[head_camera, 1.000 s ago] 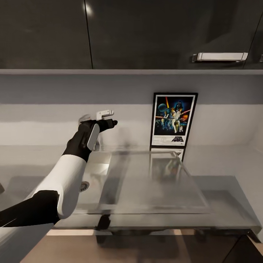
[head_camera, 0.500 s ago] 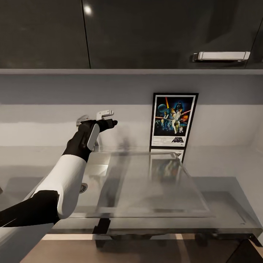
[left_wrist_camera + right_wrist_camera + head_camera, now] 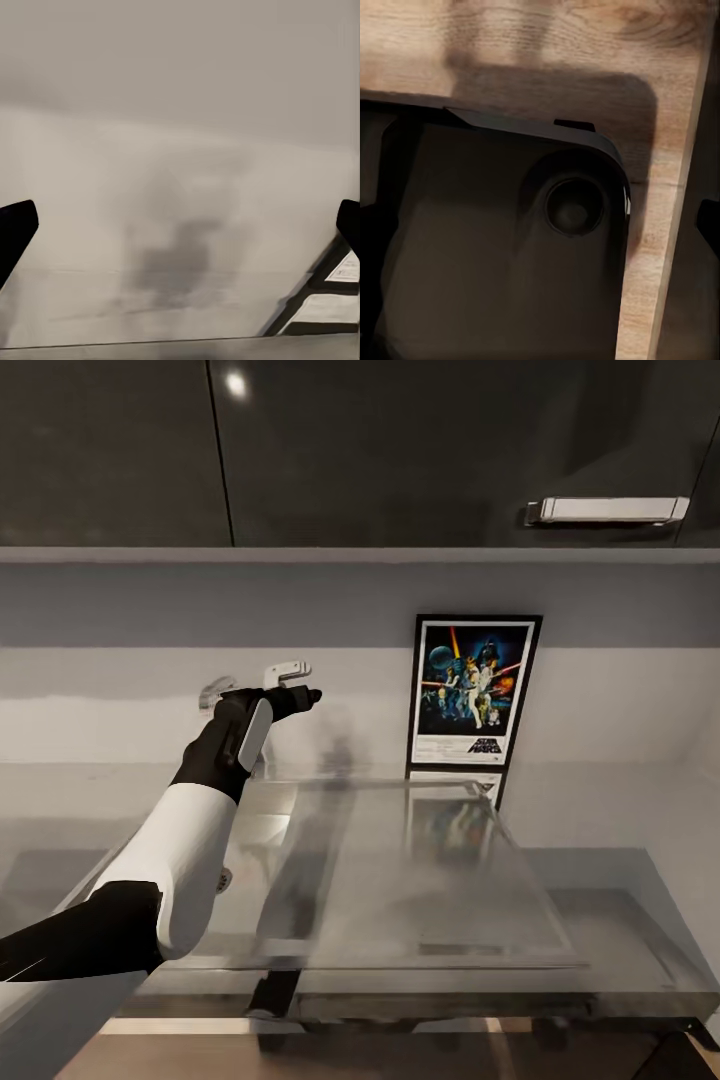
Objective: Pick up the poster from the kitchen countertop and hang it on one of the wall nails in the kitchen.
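The poster (image 3: 473, 691) stands upright on the grey surface (image 3: 620, 920) against the wall, while the left tool (image 3: 180, 225), fingers spread, hovers well apart.

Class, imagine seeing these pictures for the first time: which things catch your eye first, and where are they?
The bright film poster stands out first, upright against the pale wall at the back of the shiny grey countertop, which mirrors it. Next comes the robot's black-and-white left arm, reaching from the lower left with its left gripper near the wall, left of the poster. Dark cabinets hang above, one with a silver handle.
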Robot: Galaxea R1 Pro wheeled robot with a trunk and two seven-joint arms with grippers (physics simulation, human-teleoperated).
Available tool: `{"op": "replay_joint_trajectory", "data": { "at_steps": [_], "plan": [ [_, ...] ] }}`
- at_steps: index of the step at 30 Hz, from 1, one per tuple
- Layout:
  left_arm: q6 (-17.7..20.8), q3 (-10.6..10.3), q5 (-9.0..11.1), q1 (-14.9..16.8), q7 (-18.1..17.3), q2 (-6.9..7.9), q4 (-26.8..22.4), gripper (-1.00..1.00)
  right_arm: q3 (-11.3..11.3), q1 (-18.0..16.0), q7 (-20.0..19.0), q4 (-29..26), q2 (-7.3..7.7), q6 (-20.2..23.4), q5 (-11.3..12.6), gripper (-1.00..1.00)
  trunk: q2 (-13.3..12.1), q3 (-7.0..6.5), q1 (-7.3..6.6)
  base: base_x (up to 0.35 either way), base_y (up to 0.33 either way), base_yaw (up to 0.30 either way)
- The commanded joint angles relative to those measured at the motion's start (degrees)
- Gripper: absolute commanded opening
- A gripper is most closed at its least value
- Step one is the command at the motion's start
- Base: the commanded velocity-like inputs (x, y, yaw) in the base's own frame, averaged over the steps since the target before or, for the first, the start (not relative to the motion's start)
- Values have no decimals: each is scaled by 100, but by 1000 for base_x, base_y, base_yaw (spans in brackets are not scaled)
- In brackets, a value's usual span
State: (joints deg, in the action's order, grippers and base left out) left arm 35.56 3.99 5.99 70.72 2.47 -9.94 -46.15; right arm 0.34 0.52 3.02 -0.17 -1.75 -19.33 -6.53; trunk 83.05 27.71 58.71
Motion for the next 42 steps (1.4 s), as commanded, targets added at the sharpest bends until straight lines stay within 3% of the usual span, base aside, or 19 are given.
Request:
{"op": "replay_joint_trajectory", "data": {
  "at_steps": [1,32,37,42],
  "plan": [
    [29,17,60,3,26,-6,-6,100,0,0,32,-1,-1,-10,-57,100,3,5,2,161,-115,0],
    [29,15,60,3,11,-6,7,100,2,0,23,0,-1,-10,-60,100,3,5,2,19,-14,0],
    [36,-78,193,85,-19,-6,487,100,2,0,-1,-9,-1,-34,-58,100,3,29,2,0,0,0],
    [-14,-81,676,457,-32,-6,1148,100,2,0,-10,-16,-1,-43,-59,100,3,72,2,0,0,0]
  ]
}}
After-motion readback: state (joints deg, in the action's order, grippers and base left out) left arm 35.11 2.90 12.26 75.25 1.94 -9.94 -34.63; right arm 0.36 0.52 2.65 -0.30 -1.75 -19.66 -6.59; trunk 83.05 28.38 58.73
